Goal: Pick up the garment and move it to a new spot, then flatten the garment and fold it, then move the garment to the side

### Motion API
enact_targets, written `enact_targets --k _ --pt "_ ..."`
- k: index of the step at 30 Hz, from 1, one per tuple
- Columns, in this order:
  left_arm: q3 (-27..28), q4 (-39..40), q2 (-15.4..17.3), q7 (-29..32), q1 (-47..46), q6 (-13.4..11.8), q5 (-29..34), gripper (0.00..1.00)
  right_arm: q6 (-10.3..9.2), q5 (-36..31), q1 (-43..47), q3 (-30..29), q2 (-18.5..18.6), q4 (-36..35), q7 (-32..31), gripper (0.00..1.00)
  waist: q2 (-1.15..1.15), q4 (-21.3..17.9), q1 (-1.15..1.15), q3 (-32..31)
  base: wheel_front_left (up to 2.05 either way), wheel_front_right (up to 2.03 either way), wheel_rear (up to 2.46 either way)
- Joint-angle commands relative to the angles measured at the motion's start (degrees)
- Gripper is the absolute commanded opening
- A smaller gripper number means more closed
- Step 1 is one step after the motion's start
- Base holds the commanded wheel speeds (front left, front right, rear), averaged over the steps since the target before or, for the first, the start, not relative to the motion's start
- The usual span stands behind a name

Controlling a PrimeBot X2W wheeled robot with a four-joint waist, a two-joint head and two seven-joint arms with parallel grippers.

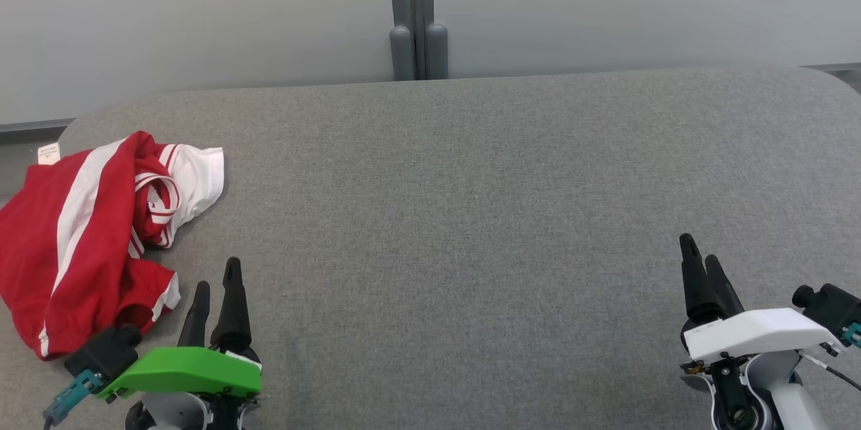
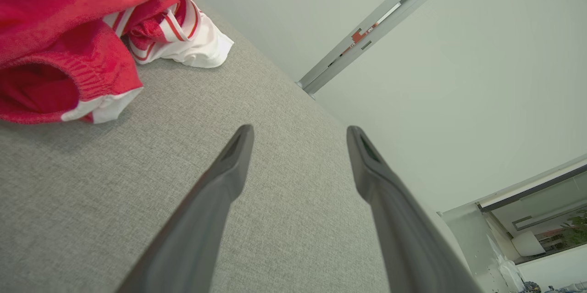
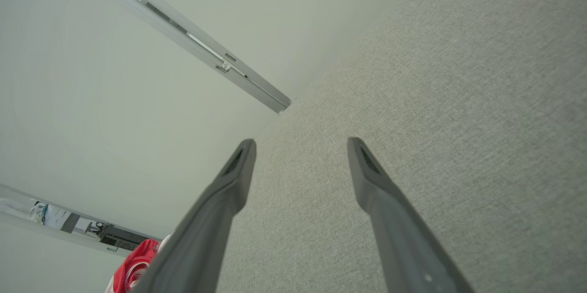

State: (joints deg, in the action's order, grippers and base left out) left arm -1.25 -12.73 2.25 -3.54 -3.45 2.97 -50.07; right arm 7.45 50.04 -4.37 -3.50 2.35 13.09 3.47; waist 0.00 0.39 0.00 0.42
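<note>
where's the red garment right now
In the head view the garment lies crumpled at the left edge of the table, just left of the open left claw.

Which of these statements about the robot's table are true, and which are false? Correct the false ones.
1. A red garment with white stripes lies on the grey table. True.
2. The garment is folded neatly at the table's middle. False: it lies crumpled at the left end.
3. The left jaws stand open, holding nothing. True.
4. The right jaws grip the garment. False: they stand open over bare table, far from it.
</note>
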Motion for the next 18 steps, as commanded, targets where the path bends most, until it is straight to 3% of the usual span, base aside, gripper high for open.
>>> enact_targets --k 1,18 --pt "-0.39 1.15 0.44 -0.61 -0.69 -0.42 2.53 1.0 0.03 -2.48 -0.46 0.16 0.35 -0.98 0.65 1.0 0.0 0.01 0.0 0.02 0.0 0.0 0.0" --pt "-3.26 1.36 1.13 -3.61 0.02 -1.75 15.6 1.0 0.03 -15.68 -0.41 1.43 0.44 1.02 3.66 1.0 0.0 0.42 0.0 -0.36 0.0 0.0 0.0"
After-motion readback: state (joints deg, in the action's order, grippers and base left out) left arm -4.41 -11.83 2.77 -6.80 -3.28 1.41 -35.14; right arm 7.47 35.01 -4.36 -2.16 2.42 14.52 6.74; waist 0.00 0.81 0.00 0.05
